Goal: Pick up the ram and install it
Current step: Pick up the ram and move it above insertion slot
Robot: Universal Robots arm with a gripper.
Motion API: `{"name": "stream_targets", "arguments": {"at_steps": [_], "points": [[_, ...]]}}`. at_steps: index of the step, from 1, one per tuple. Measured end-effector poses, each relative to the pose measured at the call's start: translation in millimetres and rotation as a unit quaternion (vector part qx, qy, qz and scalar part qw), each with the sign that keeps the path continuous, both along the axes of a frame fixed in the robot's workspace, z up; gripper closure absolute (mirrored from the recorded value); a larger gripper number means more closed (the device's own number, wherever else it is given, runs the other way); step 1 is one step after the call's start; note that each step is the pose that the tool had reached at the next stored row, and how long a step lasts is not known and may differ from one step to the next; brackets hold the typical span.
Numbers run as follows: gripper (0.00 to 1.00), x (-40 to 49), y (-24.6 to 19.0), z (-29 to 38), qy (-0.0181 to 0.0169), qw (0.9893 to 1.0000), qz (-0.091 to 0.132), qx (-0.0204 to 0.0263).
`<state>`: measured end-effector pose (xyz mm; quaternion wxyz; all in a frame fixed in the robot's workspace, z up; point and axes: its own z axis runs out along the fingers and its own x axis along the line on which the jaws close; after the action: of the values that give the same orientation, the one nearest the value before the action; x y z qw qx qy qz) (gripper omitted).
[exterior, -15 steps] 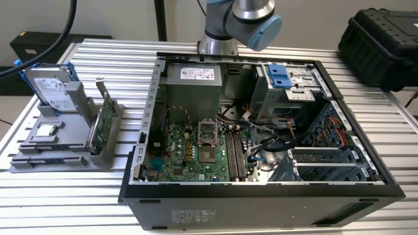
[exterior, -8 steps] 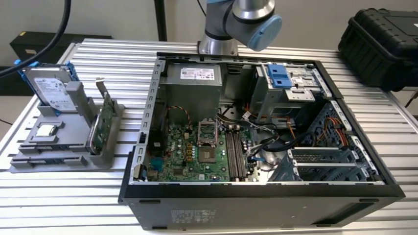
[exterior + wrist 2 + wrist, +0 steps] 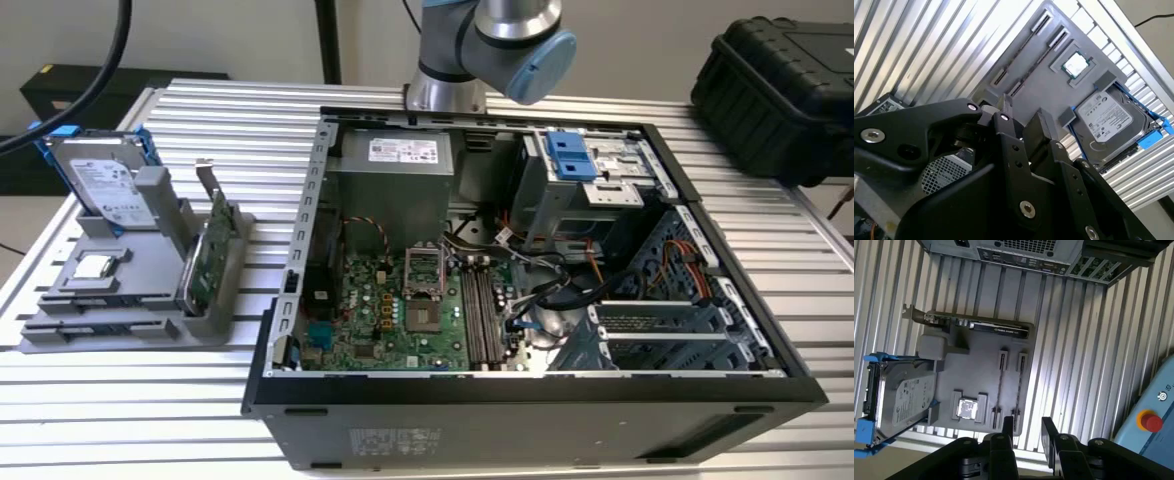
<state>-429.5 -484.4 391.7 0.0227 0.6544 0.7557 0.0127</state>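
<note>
Ribbed metal table [image 3: 1089,365]; ram [image 3: 1001,385] apparently edge-up in gray holder [image 3: 979,370], lower centre of first wrist view. Gripper [image 3: 1029,430] fingers apart, empty. Ram probably light, stiff, fragile: pinch flat faces mid-length.

slatted table [image 3: 240,110] bears case [image 3: 534,415], grey holder [image 3: 127,300]

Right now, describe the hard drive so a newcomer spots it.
A grey holder sits on the slatted table at the exterior view's left, beside the open computer case. The hard drive leans at its far end: silver with blue rails, unlike the green card and square chip nearby.
</note>
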Motion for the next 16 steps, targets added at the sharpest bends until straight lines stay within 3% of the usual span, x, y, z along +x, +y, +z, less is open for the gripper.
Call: {"name": "stream_targets", "arguments": {"at_steps": [8, 16], "points": [[0.00, 0.0, 0.0, -0.1, 0.0000, 0.9993, -0.037, 0.0000], [0.00, 0.0, 0.0, -0.1, 0.0000, 0.9973, -0.073, 0.0000]]}}
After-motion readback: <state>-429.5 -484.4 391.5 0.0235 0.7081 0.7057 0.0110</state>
